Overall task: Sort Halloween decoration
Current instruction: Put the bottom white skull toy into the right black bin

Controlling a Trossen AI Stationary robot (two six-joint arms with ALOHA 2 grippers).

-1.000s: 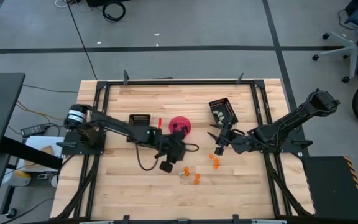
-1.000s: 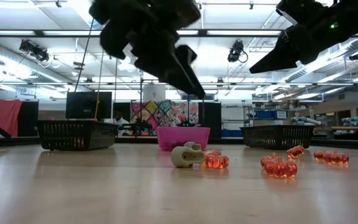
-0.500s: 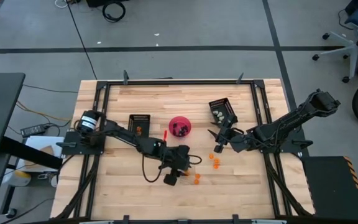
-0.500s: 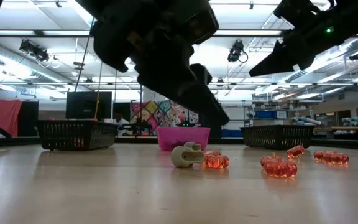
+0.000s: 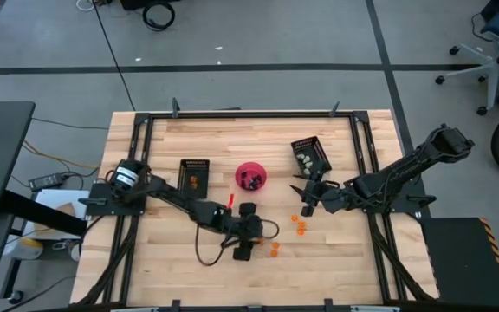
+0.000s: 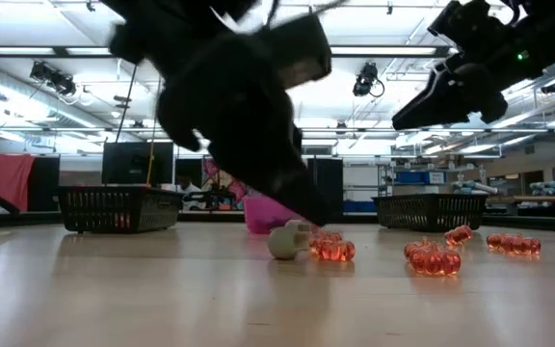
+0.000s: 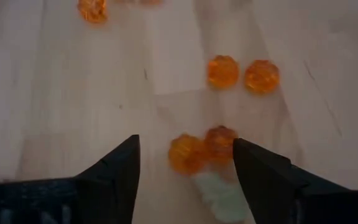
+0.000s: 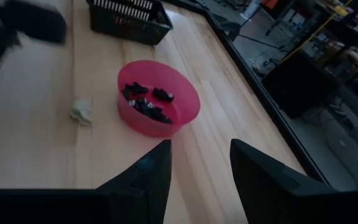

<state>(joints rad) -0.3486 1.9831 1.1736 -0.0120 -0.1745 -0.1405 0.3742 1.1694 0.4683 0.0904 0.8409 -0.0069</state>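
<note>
Orange pumpkin trinkets (image 7: pixel 206 148) fill the left wrist view: two touching ones lie between the spread fingers (image 7: pixel 114 168) of the left gripper (image 7: pixel 186 163), and a whitish-grey trinket (image 7: pixel 221 194) lies just below them, its long axis running toward the lower right of that frame. Two more orange pumpkins (image 7: pixel 242 73) sit side by side higher in the frame, and another lies at the upper left. From above, most of this is hidden; the high view shows only the left gripper (image 5: pixel 243 245) low at centre frame over the wooden table (image 5: pixel 163 269), with a few orange dots beside it to the right.

The low view shows the whitish-grey piece resting on the table, touching an orange pumpkin on its right, with the dark bulk of the left gripper blurred just above them.

The right wrist view looks into the pink bowl (image 8: pixel 182 118), which holds black trinkets (image 8: pixel 146 102). The right gripper (image 8: pixel 201 163) hangs in the air with its fingers parted and nothing between them, right of centre in the high view, near a black tray (image 5: pixel 312 152) holding pale pieces. A second black tray (image 5: pixel 194 172) with orange bits sits left of the bowl.
</note>
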